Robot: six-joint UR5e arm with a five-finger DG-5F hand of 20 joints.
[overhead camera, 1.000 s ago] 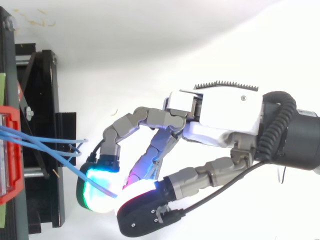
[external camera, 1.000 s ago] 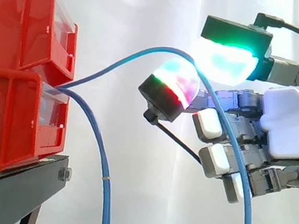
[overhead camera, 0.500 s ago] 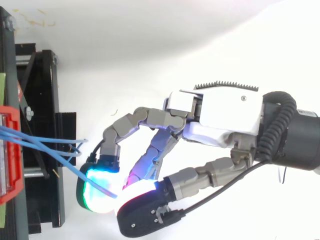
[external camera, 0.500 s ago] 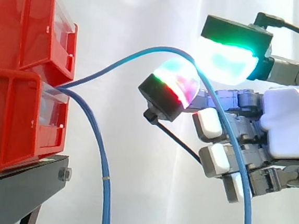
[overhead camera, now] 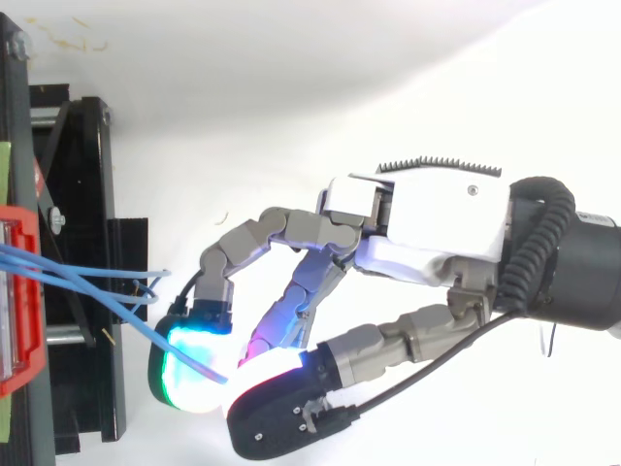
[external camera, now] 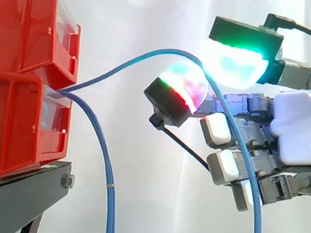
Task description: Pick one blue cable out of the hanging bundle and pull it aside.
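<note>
One cable is pinched between two glowing fingers of the hand. The other fingers are loosely curled below and carry nothing. The cable leaves the gap between the red bins, arches up and across to the pinch, and hangs slack from there in front of the palm. It is thus held well apart from the rest of the bundle, which drops straight down just beside the black stand.

In the top view the same cable is seen to branch off at an angle towards the pads, while the others run out side by side from the bins.

A pad-to-pad pinch is judged to have been chosen because so thin a strand can be taken this way without its neighbours being caught. The high arch suggests little tension as yet.

The separation appears largely made. What seems left is a further sideways pull, with the risk that the cable slips between the smooth pads.
</note>
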